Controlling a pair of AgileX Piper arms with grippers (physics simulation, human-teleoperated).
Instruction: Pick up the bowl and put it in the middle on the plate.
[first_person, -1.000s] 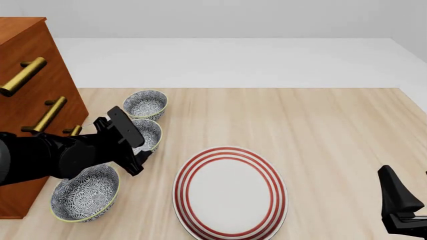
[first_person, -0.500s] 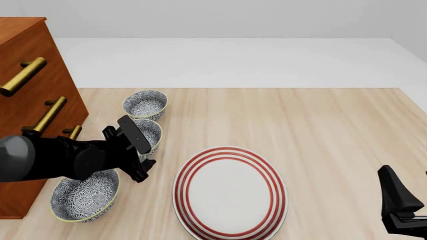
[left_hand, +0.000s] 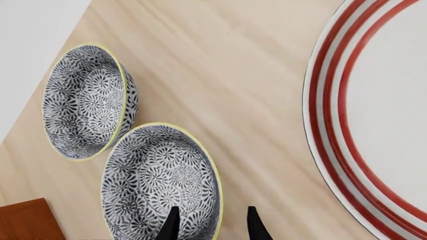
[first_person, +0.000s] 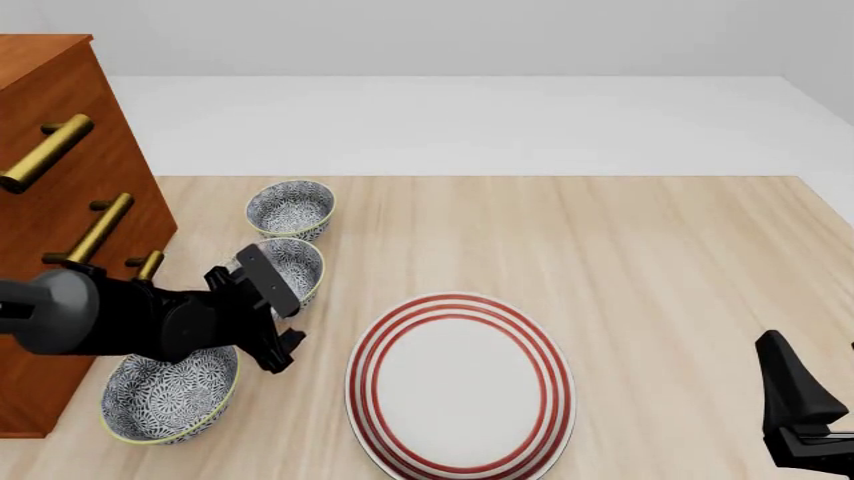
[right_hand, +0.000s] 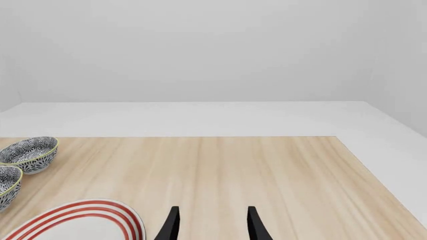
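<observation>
Since a second ago the left arm has drawn back and sunk lower, so its left tool (first_person: 274, 335) now hangs just over the near rim of the middle bowl (first_person: 296, 266), with nothing between its parted fingers (left_hand: 171, 226). In the left wrist view one fingertip stands over the bowl's patterned inside and the other over bare wood outside the yellowish rim; whether either touches the rim I cannot tell.

Left of that tool, a red-brown wooden drawer chest (first_person: 54, 180) with brass bar handles is cut off by the frame edge. The nearest bowl (first_person: 167, 392) lies just beside the tool, partly hidden under the black arm. The farthest bowl (first_person: 290, 207) sits beyond the tool, close behind the middle one. To the tool's right lies the plate (first_person: 461, 385), white with three red rings, bare, its near rim almost at the frame edge.

The surface (first_person: 641, 270) is pale wood with lengthwise grain; beyond it are a white floor and a plain grey wall.

At the far right, the right tool (right_hand: 210, 225) hovers well apart from the plate, fingers parted and holding nothing; only a dark part of it shows in the front view.
</observation>
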